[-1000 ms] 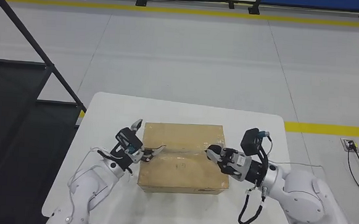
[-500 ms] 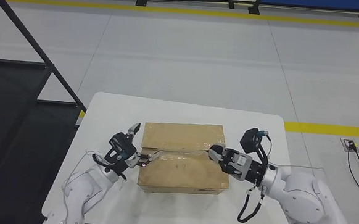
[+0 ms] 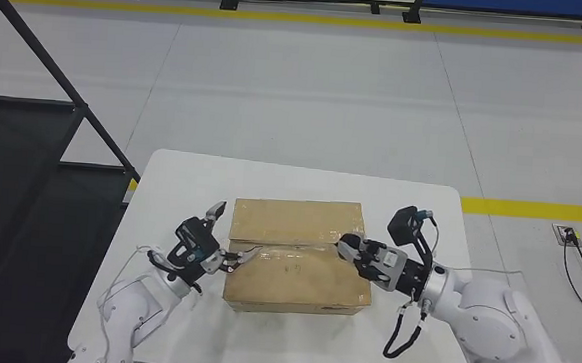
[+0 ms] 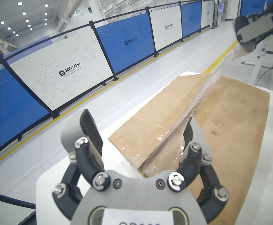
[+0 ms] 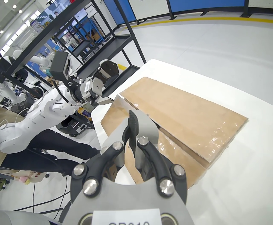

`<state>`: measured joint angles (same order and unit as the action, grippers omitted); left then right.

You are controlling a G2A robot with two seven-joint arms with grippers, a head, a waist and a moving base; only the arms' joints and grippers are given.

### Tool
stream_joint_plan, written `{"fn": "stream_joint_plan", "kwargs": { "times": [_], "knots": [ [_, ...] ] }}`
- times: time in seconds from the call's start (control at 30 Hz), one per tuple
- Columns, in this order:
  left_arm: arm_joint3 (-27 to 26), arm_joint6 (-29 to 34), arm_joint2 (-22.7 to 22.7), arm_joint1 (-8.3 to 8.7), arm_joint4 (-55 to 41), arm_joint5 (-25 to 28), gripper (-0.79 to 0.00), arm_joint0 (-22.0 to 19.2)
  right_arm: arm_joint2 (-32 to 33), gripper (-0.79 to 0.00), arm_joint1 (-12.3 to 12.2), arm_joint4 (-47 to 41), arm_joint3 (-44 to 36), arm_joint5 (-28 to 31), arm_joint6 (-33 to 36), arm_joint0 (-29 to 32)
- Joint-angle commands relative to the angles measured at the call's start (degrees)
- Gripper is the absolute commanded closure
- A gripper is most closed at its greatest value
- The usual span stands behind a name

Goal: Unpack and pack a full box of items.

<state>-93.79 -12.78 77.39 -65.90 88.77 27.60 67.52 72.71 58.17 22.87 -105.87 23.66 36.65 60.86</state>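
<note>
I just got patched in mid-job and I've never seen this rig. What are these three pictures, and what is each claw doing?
This is a two-armed robot at a white table. The top picture looks down from above its arms. The other two come from a camera on each wrist. A cardboard box lies on the table, flaps down. The right gripper is shut on a strip of clear tape lifted off the box's seam. The left gripper is open at the box's other end, with the tape's end by one finger.
</note>
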Motion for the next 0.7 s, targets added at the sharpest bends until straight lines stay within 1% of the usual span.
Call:
{"fn": "stream_joint_plan", "kwargs": {
  "times": [0.0, 0.37, 0.67],
  "knots": [
    [0.33, 0.03, -0.45, -0.05, 0.44, -0.35, -0.785, -0.25, 0.25, 0.000, -0.05, 0.02, -0.43, -0.04, 0.06, 0.31],
    [2.86, 2.09, -2.36, -0.41, 1.20, -2.74, -0.785, -2.80, 1.67, 0.000, -0.35, 0.08, -1.85, -0.26, 0.50, 2.47],
    [4.90, 3.36, -4.11, -0.65, 1.84, -2.01, -0.785, -5.15, 1.47, 0.000, -0.37, -0.56, -0.94, -1.12, 1.69, 2.46]
  ]
}}
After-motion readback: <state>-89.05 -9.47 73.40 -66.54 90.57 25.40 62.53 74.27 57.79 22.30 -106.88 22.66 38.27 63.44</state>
